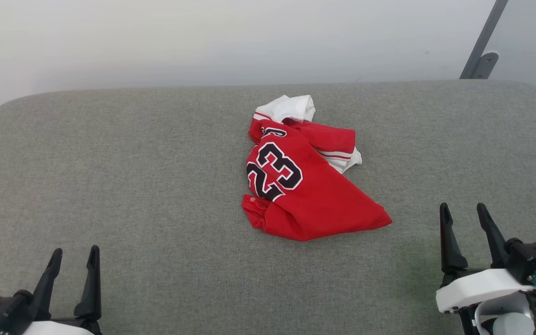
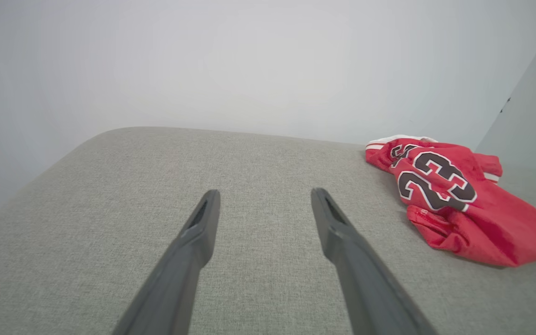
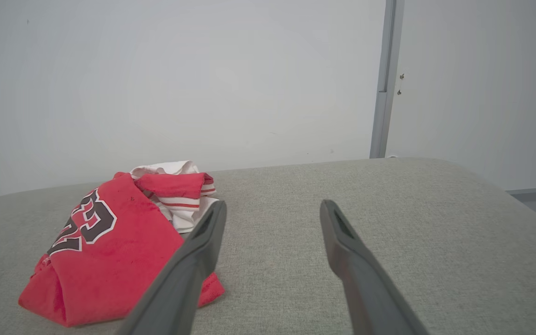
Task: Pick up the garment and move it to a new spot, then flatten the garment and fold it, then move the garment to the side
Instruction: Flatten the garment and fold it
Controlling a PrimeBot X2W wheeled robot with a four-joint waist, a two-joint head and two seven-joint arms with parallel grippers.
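The garment (image 1: 303, 181) lies crumpled a little right of the middle of the grey padded surface (image 1: 133, 163), red with a black "23" and white striped sleeves bunched at its far end. My left gripper (image 1: 73, 253) stands open at the lower left, far from the cloth, nothing between its fingers. My right gripper (image 1: 463, 209) is open at the lower right, a short way right of the garment's near corner. The left wrist view has the garment (image 2: 454, 204) off to the right of my open gripper (image 2: 264, 194). In the right wrist view the garment (image 3: 110, 242) sits left of my open gripper (image 3: 272, 207).
The grey surface has rounded corners and ends at a pale wall (image 1: 203, 37) behind. A grey metal post with a bracket (image 1: 482, 46) rises at the back right. Bare fabric stretches left of the garment and in front of it.
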